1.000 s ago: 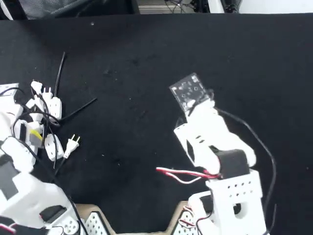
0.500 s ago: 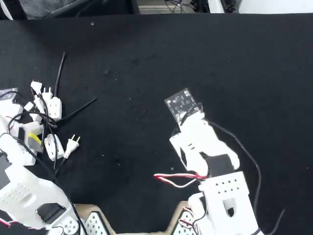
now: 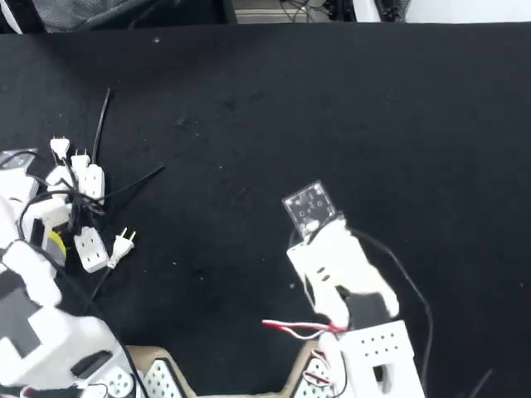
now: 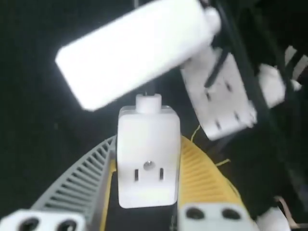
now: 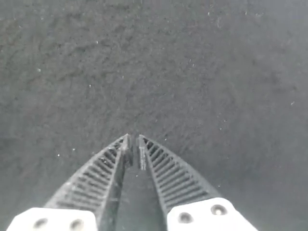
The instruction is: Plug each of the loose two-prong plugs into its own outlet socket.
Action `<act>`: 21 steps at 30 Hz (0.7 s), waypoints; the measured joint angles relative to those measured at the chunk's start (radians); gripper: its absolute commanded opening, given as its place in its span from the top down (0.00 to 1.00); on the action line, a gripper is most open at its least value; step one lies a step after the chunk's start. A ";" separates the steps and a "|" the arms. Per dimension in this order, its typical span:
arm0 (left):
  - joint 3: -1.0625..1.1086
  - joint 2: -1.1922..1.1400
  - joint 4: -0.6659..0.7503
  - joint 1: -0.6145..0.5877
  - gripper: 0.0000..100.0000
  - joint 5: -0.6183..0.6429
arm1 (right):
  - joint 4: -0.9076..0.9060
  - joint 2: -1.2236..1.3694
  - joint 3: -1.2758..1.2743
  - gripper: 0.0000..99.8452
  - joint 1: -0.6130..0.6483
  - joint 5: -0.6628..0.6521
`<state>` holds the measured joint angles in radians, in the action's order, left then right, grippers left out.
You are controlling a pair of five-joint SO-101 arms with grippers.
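Note:
A white outlet socket (image 4: 148, 168) sits between the grey and yellow fingers of my left gripper (image 4: 147, 144), which is shut on it, slot face toward the camera. A second outlet socket (image 4: 219, 98) lies just beyond, with a long white block (image 4: 137, 48) beside it. In the high view the left arm (image 3: 33, 307) stands at the left edge by a tangle of outlets (image 3: 90, 184) and black cords. One loose two-prong plug (image 3: 123, 244) lies next to an outlet socket (image 3: 90, 250). My right gripper (image 5: 134, 142) is shut and holds nothing over bare black table.
The black table (image 3: 332, 108) stretches across the middle and far side. The right arm (image 3: 336, 261) sits folded near the front edge, with red and white wires (image 3: 294, 330) at its base. Two more plugs (image 3: 70, 152) stick out at the far end of the tangle.
The right arm has drawn back toward the front edge. The left arm has shifted at the left edge, and the tangled outlets and cords have moved slightly with it.

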<state>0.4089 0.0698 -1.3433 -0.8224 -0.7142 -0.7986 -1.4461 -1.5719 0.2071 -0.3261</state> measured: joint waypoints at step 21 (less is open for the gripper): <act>-0.180 0.430 -0.143 -0.112 0.97 -0.080 | -0.094 -0.351 -0.120 0.99 0.000 0.074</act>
<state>0.2294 0.4994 -1.4860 -0.9344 -0.7940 -0.8922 -1.7975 -1.6916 0.2071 -0.2524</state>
